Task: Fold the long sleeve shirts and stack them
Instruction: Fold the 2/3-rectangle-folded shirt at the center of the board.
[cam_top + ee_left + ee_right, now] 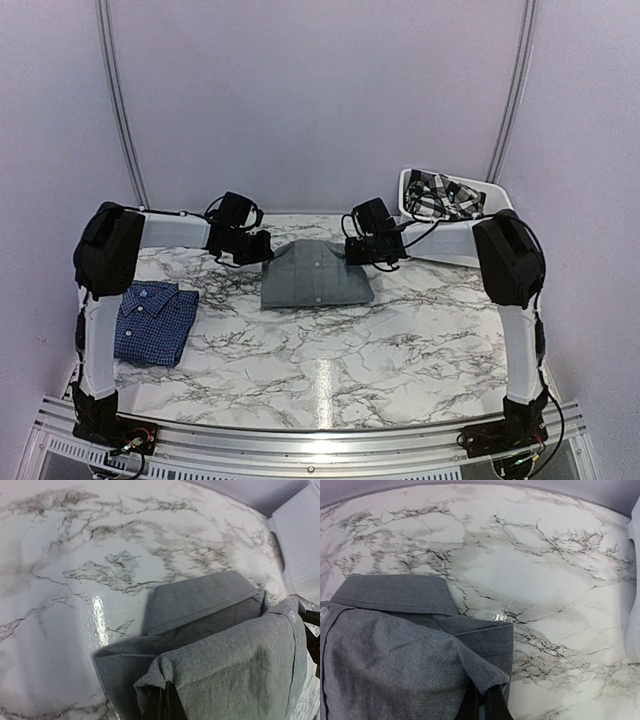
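Observation:
The grey shirt (316, 274) lies folded at the middle back of the marble table, collar towards the back. My left gripper (258, 247) is shut on its far left corner; the left wrist view shows that pinched fold of grey shirt (220, 655) lifted over the black fingers (161, 707). My right gripper (362, 250) is shut on its far right corner; the right wrist view shows grey shirt (395, 650) draped over the fingers (492, 705). The dark blue checked shirt (152, 320) lies folded at the near left, apart from both grippers.
A white bin (445, 228) at the back right holds a black-and-white patterned cloth (442, 196). The marble table (400, 340) reaches to a metal rail (320, 440) at the near edge. Walls close in on three sides.

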